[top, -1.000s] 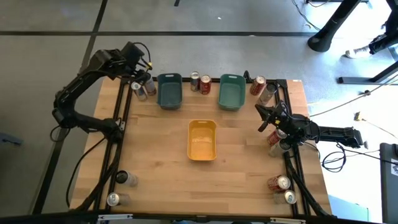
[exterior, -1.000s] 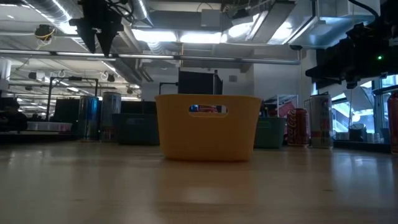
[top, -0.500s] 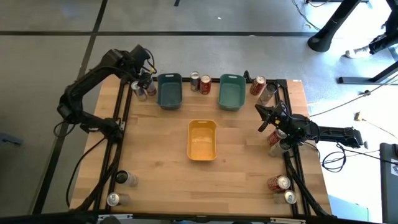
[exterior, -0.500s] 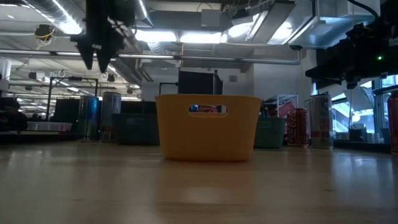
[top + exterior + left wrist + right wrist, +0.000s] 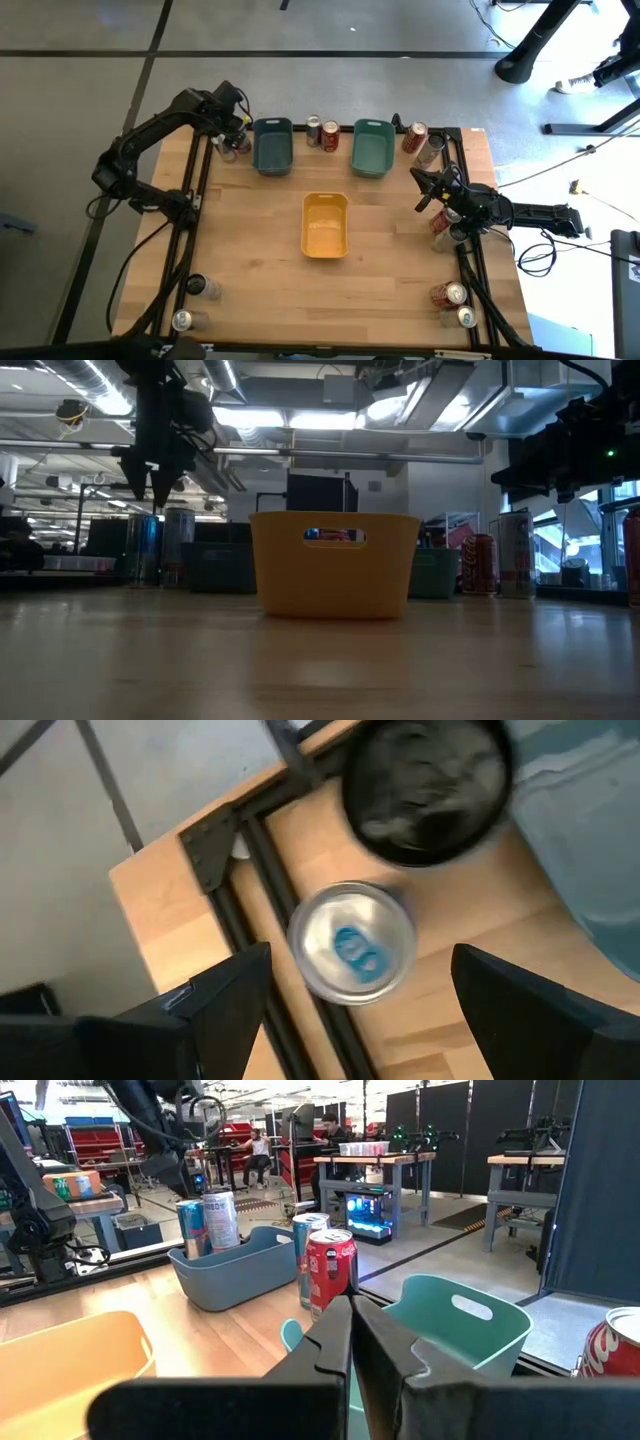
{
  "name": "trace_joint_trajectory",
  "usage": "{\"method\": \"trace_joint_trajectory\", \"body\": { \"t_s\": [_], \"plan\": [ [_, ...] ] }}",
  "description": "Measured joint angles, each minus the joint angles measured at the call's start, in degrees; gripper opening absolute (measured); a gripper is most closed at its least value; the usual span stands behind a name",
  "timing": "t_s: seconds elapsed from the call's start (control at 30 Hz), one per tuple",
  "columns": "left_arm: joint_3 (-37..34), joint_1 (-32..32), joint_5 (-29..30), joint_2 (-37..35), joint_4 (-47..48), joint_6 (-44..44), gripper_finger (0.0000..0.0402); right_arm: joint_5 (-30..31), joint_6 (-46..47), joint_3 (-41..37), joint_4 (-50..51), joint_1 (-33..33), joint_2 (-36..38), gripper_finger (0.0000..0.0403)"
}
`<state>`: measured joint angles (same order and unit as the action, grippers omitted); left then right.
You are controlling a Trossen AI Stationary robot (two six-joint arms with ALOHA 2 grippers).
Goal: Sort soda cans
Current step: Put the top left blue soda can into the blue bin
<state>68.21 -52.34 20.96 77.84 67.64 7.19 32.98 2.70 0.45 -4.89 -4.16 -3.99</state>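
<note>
While left gripper hovers over silver can, jaws wide; right gripper (jaws closed, empty) waits right.

Left arm reaching to the far left corner of the counter, its claw pointed straight down with fingers spread wide, right arm stretched low along the right edge, right claw fingers pressed together
</note>
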Motion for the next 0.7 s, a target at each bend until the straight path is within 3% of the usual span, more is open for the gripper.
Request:
{"method": "trace_joint_trajectory", "body": {
  "t_s": [0.33, 0.7],
  "plan": [
    [-4.79, -0.51, 0.44, 0.0, -4.08, -6.79, 0.03, 0.0, 0.0, 0.0, 0.15, 0.0, -0.01, 0.0014],
    [-6.04, -0.57, 1.56, 0.0, -6.91, -4.7, 0.03, 0.0, 0.0, 0.0, 0.24, 0.0, -0.02, 0.0014]
  ]
}}
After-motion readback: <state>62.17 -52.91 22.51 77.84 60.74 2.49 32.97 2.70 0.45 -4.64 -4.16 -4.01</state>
